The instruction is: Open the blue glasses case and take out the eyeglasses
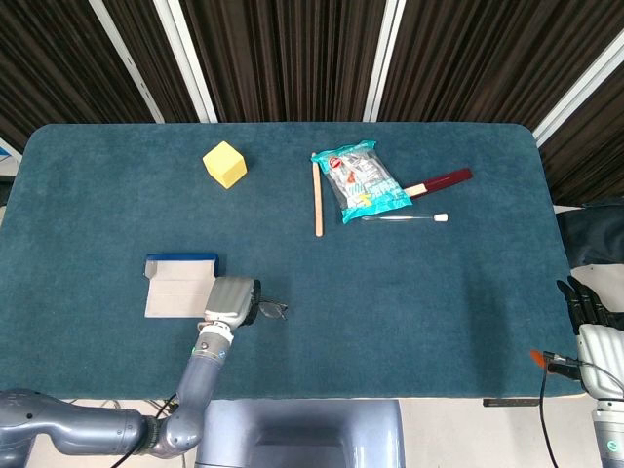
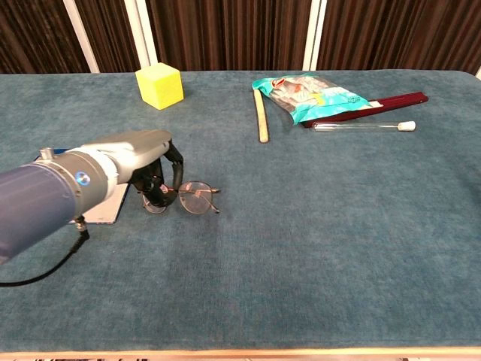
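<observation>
The blue glasses case (image 1: 179,283) lies open on the table's left side, its pale inside facing up; in the chest view only a strip of the case (image 2: 102,212) shows behind my forearm. My left hand (image 1: 230,300) holds the eyeglasses (image 1: 270,311) just right of the case. In the chest view the left hand (image 2: 156,177) curls its fingers around one side of the eyeglasses (image 2: 195,199), whose other lens sticks out to the right just above the cloth. My right hand (image 1: 588,304) rests off the table's right edge, its dark fingers spread.
A yellow cube (image 1: 224,164) sits at the back left. A wooden stick (image 1: 318,200), a snack bag (image 1: 359,180), a dark red pen (image 1: 439,181) and a clear tube (image 1: 405,218) lie at the back centre and right. Teal cloth covers the table (image 1: 409,292).
</observation>
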